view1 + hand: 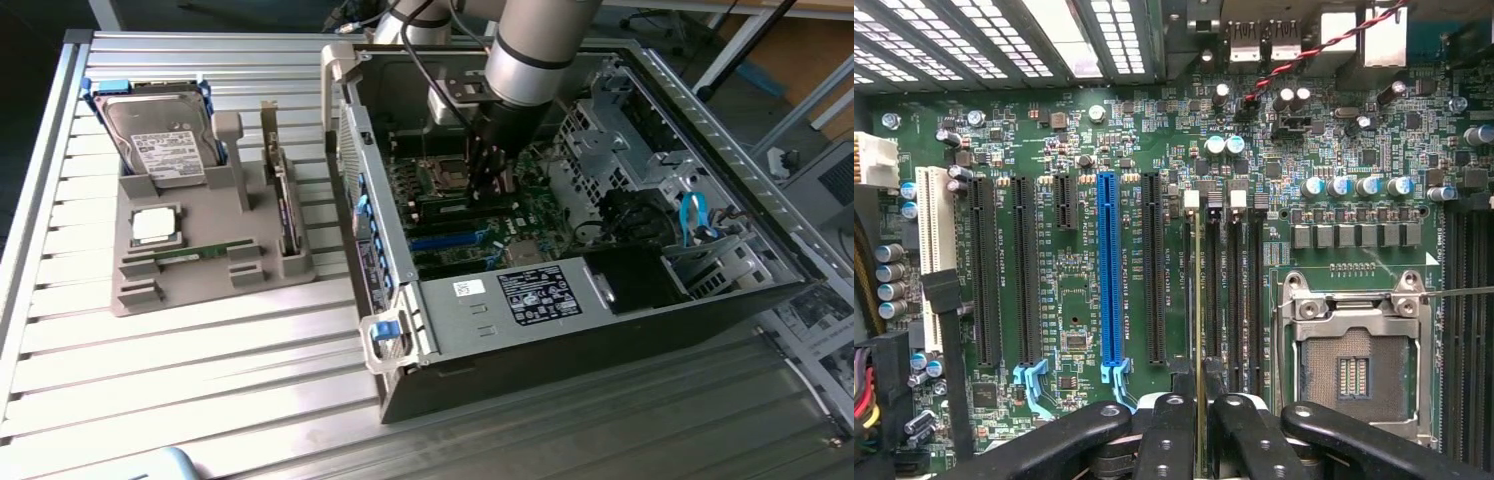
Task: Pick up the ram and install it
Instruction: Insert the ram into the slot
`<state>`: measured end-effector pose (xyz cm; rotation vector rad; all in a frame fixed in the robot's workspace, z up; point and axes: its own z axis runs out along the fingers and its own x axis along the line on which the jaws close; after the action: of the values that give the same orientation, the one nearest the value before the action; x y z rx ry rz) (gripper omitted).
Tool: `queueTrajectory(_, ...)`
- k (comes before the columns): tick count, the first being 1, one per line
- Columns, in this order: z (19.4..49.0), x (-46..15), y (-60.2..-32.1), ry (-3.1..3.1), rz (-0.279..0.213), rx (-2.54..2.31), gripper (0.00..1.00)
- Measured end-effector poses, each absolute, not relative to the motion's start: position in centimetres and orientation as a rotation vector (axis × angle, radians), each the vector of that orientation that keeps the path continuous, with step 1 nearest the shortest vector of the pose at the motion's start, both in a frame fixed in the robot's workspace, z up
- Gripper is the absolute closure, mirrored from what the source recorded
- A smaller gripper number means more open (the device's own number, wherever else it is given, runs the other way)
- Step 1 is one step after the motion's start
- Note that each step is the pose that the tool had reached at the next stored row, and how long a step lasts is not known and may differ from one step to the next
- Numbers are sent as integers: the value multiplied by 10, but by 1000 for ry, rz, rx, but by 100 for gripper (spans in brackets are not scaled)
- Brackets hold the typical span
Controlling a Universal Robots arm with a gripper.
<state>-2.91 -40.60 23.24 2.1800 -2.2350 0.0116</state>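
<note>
In the wrist view the ram (pixel 1199 300) shows edge-on as a thin yellow-green strip running between my two black fingers (pixel 1172 425). My gripper (pixel 1199 412) is shut on it. The strip lies in line with a black memory slot (pixel 1212 290) beside the white latches (pixel 1191 198), next to the open processor socket (pixel 1351 365). Whether the ram touches the slot I cannot tell. In the exterior view my gripper (pixel 487 188) reaches down into the open computer case (pixel 561 300), just above the green motherboard (pixel 461 235).
On the exterior view's left a grey holder (pixel 140 295) carries a hard drive (pixel 160 140), a square silver processor (pixel 154 225), a second green stick (pixel 200 250) and an upright card (pixel 283 190). The case walls, drive cage (pixel 601 130) and cables (pixel 694 220) hem the arm in.
</note>
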Motion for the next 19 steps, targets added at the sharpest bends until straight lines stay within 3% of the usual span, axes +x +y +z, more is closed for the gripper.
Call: queueTrajectory(19, 232, -30, -406, -2226, 12, 2188, 86)
